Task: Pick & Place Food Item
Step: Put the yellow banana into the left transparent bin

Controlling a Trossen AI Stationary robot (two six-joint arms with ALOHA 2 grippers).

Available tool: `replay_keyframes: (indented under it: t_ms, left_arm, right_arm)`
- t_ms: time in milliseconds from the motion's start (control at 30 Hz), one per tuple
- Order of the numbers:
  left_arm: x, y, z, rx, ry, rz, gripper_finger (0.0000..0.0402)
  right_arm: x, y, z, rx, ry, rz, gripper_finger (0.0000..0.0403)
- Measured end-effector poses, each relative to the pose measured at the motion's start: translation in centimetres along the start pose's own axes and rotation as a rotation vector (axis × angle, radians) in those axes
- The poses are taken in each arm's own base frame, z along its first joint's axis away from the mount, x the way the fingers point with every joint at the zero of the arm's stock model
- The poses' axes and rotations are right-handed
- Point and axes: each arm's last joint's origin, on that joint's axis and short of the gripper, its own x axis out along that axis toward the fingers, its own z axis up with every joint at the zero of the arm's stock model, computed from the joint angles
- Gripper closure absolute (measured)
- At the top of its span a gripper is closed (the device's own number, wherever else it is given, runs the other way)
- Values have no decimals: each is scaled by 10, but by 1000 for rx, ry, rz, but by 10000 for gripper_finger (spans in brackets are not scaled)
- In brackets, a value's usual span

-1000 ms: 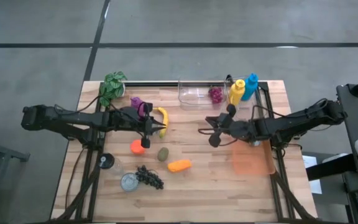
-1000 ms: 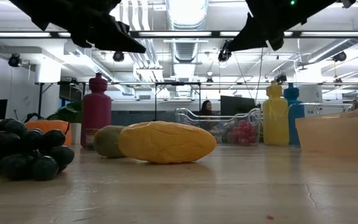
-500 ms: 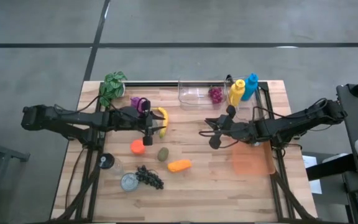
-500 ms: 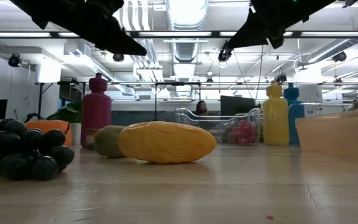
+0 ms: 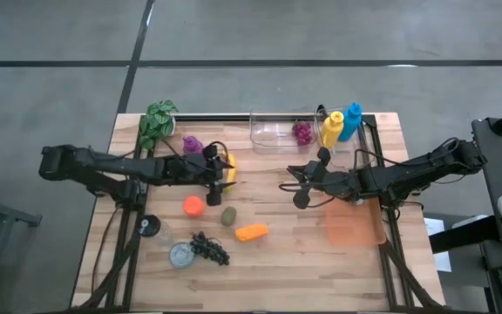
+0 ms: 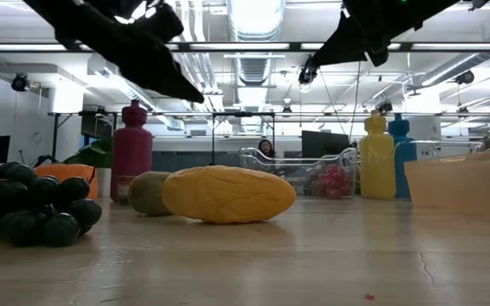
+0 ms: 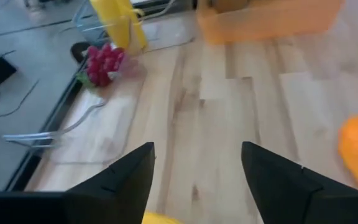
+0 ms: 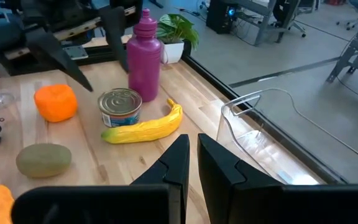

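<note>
**Left jaws spread over the banana, right arm parked mid-table**

From above, your left gripper [image 5: 217, 177] hangs by the curved yellow banana [image 5: 229, 168], next to a squat orange fruit [image 5: 193, 206] on the pale wooden plank table [image 5: 286, 253].

At table height, you see a creased yellow-orange sweet potato and a fuzzy green kiwi [image 6: 148, 192].

Left wrist: fingers [image 7: 126, 174] released, nothing between them.

Right wrist: right gripper [image 8: 194, 163] clenched and empty, facing the banana [image 8: 145, 127] beside a ribbed tin can [image 8: 120, 107].
</note>
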Motion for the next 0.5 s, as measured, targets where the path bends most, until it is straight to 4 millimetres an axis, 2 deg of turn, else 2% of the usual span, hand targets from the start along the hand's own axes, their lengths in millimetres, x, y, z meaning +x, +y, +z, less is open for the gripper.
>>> replay_keyframes:
  t_ms: [233,500]
  left_arm:
    - [19,3,18,-95,204,90,146]
    - [47,4,20,-181,407,110,159]
  right_arm:
    - [0,0,0,-15,0,0,374]
    - [0,0,0,-19,1,1,374]
